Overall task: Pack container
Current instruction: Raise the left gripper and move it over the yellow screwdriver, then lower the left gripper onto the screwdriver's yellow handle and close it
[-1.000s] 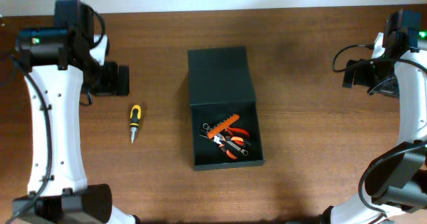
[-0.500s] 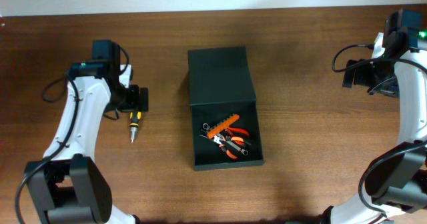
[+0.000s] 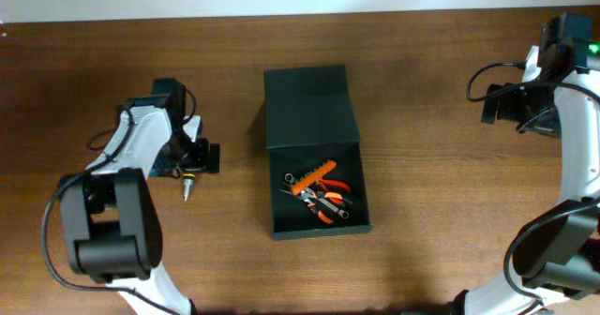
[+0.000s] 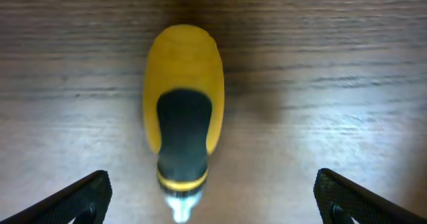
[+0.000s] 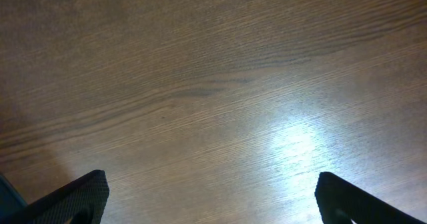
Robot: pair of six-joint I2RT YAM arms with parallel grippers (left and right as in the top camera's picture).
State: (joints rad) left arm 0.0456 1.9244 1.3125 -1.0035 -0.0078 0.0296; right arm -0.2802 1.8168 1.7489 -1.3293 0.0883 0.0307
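Note:
The container (image 3: 314, 223), a dark green-black box, lies at the table's middle with its flap lid (image 3: 307, 107) folded open toward the back. Orange and black hand tools (image 3: 319, 192) lie inside it. A yellow and black screwdriver (image 3: 187, 184) lies on the table left of the box; in the left wrist view the screwdriver (image 4: 183, 127) is close below the camera. My left gripper (image 3: 194, 157) hangs open right over its handle, one finger (image 4: 83, 196) on each side, not touching it. My right gripper (image 3: 500, 104) is open over bare table at the far right.
The right wrist view holds only brown wood table (image 5: 213, 84) between the open fingers (image 5: 85, 195). The left arm's white links (image 3: 141, 137) curve over the table's left side.
My left arm has swung right and forward and come down over the screwdriver's handle. The right arm, the box and the screwdriver have not moved.

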